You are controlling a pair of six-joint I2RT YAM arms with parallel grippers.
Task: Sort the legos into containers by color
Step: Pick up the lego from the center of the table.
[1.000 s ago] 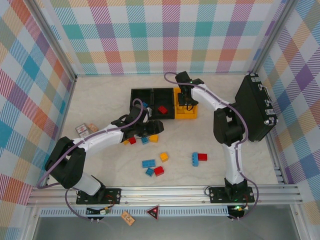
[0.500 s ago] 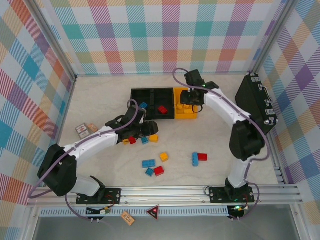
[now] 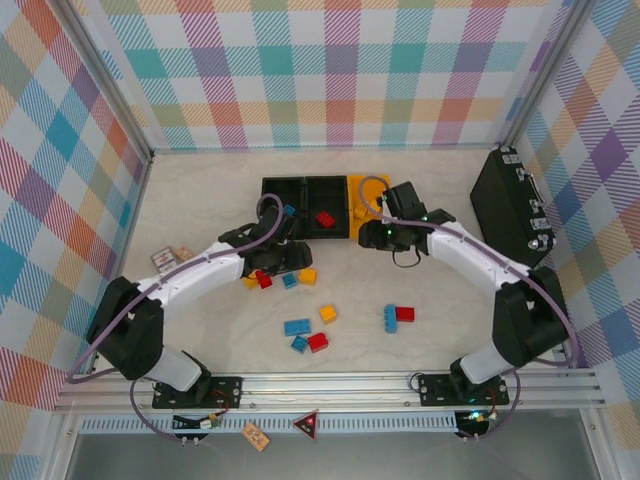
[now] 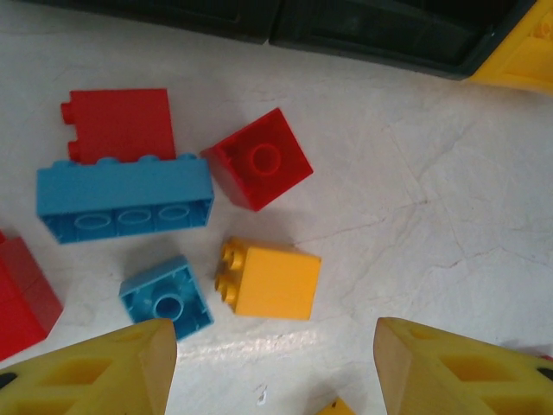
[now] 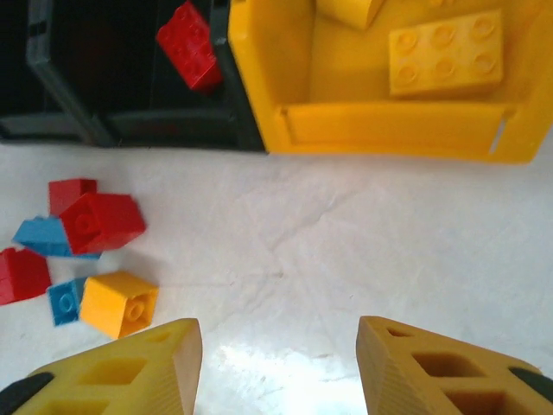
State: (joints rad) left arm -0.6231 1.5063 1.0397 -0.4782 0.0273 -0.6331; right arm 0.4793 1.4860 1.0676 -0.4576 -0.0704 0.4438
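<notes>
The left gripper (image 4: 274,339) hangs with its jaws apart and empty over a cluster of legos (image 4: 125,197) left of centre in the top view, and a yellow brick (image 4: 272,278) lies just beyond its fingertips on the table (image 4: 449,216). The right gripper (image 5: 276,333), likewise parted and holding nothing, sits just in front of the yellow bin (image 5: 389,143), which holds yellow bricks (image 5: 445,52). The containers (image 3: 268,185) stand at upper centre with a red brick (image 3: 325,219) in the middle black bin (image 3: 325,180), and more legos lie scattered at lower centre.
</notes>
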